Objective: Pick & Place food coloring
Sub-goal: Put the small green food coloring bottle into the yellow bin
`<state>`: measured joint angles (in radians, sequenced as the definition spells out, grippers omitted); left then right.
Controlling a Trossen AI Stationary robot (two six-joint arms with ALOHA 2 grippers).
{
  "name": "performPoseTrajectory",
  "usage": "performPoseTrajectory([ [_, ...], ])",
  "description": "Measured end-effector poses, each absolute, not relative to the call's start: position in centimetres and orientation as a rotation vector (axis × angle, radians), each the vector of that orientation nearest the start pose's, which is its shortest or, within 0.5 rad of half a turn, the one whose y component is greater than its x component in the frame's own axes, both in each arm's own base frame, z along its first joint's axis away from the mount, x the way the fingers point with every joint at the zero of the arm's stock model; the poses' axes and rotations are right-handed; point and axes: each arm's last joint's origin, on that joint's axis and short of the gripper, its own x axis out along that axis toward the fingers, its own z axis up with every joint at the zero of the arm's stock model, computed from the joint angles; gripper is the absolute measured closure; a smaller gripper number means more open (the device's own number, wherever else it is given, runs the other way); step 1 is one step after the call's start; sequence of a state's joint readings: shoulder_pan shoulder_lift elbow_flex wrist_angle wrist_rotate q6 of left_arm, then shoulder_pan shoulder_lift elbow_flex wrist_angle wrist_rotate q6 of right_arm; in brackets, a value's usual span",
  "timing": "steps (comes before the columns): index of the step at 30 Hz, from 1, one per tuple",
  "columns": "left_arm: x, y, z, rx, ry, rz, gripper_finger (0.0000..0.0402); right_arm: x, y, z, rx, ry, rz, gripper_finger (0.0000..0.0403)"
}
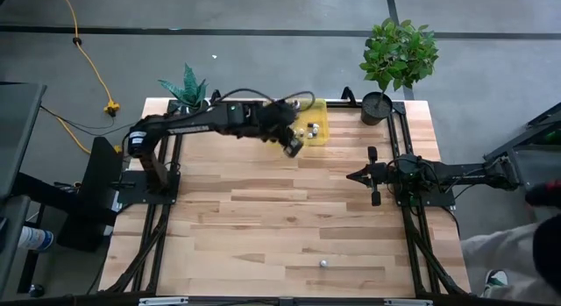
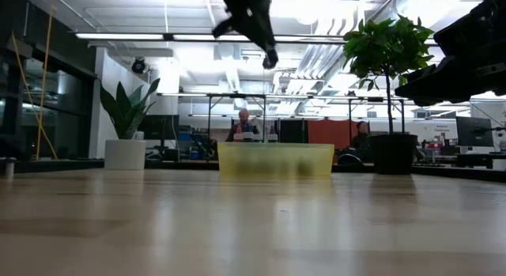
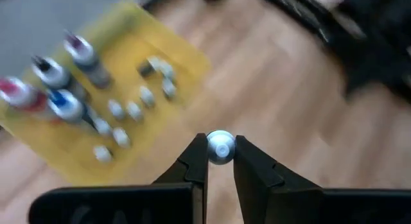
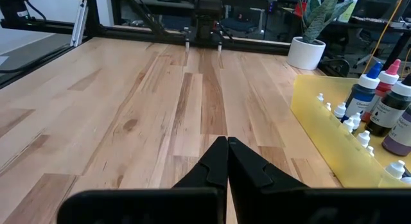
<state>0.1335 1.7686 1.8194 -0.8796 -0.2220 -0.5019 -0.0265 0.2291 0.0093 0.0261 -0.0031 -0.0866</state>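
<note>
Left gripper (image 3: 220, 161) is raised above the table just beside the yellow tray (image 3: 168, 102), on its near edge, pinching a small whitish bottle (image 3: 220, 147) between its fingertips, cap end toward the wrist camera so the long axis runs along the fingers. The other bottles (image 3: 70, 89) stand inside the tray, the large capped ones at its far side. One stray bottle (image 1: 323, 263) lies well away from the tray, near the table's front edge. Right gripper (image 4: 226, 146), closed and empty, waits well clear of the tray. Left arm is nearer; whether the held bottle is going into or out of the tray, I can't tell.
</note>
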Motion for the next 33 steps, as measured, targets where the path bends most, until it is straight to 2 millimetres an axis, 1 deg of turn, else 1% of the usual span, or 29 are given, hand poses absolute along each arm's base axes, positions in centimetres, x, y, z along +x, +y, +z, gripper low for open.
performPoseTrajectory([
  [3,38.3,7.8,35.5,-0.437,0.695,0.605,0.0362,11.0,-0.3,15.0,-0.084,0.194,-0.015,0.0402],
  [8,40.2,10.8,33.9,-0.486,0.608,0.628,0.0362,11.0,-0.3,15.0,-0.083,0.194,-0.015,0.0402],
  [11,40.9,12.6,32.7,-0.533,0.582,0.669,0.0362,11.0,-0.3,15.0,-0.084,0.194,-0.015,0.0402],
  [13,41.6,13.6,32.5,-0.555,0.544,0.709,0.0362,11.0,-0.3,15.0,-0.083,0.194,-0.015,0.0402],
  [15,42.3,14.6,32.1,-0.56,0.556,0.744,0.0362,11.0,-0.3,15.0,-0.084,0.194,-0.015,0.0402],
  [19,44.2,16.2,31.3,-0.556,0.608,0.792,0.0362,11.0,-0.3,15.0,-0.083,0.194,-0.015,0.0402],
  [22,46.0,16.8,30.7,-0.554,0.637,0.799,0.0362,11.0,-0.3,15.0,-0.084,0.194,-0.015,0.0402],
  [26,47.8,17.4,29.0,-0.535,0.671,0.794,0.0362,11.0,-0.3,15.0,-0.084,0.194,-0.015,0.0402],
  [30,48.6,17.6,27.2,-0.537,0.675,0.795,0.0362,11.0,-0.3,15.0,-0.083,0.194,-0.016,0.0402],
  [31,48.7,17.7,27.0,-0.537,0.672,0.795,0.0362,11.0,-0.3,15.0,-0.083,0.194,-0.017,0.0402],
  [33,48.5,17.6,26.5,-0.533,0.718,0.808,0.0362,11.0,-0.3,15.0,-0.084,0.195,-0.016,0.0402],
])
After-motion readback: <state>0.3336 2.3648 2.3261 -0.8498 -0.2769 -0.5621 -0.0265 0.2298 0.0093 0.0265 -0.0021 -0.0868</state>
